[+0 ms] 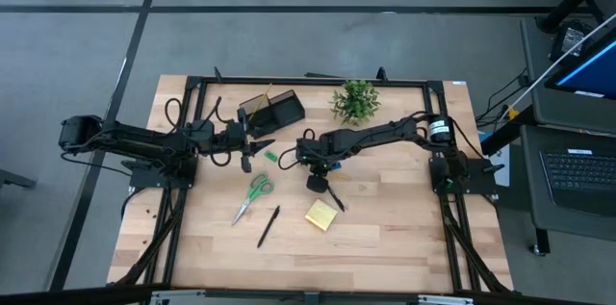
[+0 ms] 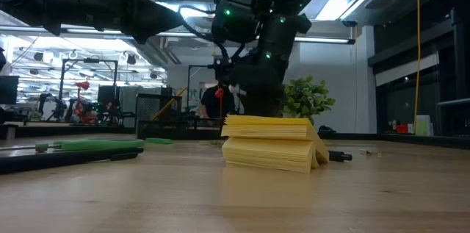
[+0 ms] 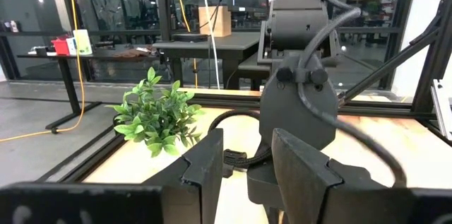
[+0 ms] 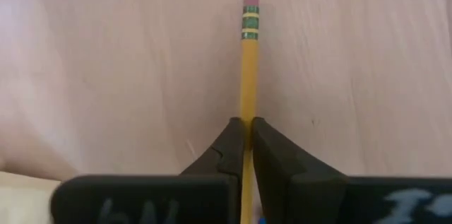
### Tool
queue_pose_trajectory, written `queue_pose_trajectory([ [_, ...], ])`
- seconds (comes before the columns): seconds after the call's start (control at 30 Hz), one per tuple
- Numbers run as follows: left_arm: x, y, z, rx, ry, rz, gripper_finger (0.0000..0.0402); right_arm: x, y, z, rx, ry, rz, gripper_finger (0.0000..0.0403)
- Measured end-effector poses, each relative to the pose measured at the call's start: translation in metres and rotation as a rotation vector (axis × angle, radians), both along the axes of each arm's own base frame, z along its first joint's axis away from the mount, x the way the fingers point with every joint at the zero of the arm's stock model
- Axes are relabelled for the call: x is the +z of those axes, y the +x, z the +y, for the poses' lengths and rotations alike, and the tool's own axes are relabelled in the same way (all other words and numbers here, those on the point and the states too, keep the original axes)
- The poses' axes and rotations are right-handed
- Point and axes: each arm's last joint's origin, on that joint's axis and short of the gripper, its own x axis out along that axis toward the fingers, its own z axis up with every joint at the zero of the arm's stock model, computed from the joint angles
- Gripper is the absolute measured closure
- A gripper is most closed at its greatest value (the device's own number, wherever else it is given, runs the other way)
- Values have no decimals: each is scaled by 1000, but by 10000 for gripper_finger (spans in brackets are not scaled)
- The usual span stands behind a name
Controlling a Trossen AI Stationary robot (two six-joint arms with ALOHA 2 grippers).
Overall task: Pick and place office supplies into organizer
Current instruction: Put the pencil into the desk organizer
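My right gripper stands at the table's middle, pointing steeply down, shut on a yellow wooden pencil with a pink eraser; in the high view the pencil is hidden. My left gripper hangs level and open, with nothing between its fingers, beside the black organizer at the back. Lying flat on the wood are green-handled scissors, a black pen, a yellow sticky-note pad and a small green block. My right gripper pinches the pencil's shaft between its two fingers, well back from the eraser end. The fingers come from above at a steep slant, and the pencil runs out between them, away from the wrist. Whether the pencil rests on the table, I cannot tell.
A small green potted plant stands at the back, right of the organizer. A second dark pen lies close beside my right gripper. A black frame runs along the table's far edge. Bare wood lies along the near edge.
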Motion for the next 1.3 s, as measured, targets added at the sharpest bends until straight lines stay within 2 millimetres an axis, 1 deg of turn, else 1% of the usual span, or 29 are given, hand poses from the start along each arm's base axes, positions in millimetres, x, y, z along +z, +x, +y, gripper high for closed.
queue_pose_trajectory([
  [0.1, 0, 0, 0, 0, 0, 0, 283, 6, 4, 0, 13, -2, -23, 378],
  [0.37, 0, 0, 0, 1, 17, 5, 283, 13, 8, 0, 29, -8, -41, 380],
  [0.7, 0, 0, 0, 1, 32, 8, 283, 13, 8, 0, 46, -14, -34, 378],
  [0.93, 0, 0, 0, 1, 32, 8, 283, 11, 1, 0, 75, -19, 38, 376],
  [1.0, 0, 0, 0, 1, 32, 8, 283, 11, 0, 0, 76, -18, 52, 368],
  [1.07, 0, 0, 0, 1, 32, 8, 283, 11, 0, 1, 81, -7, 51, 351],
  [1.3, 0, 0, 0, 1, 32, 8, 283, 12, 3, 1, 106, -2, 11, 271],
])
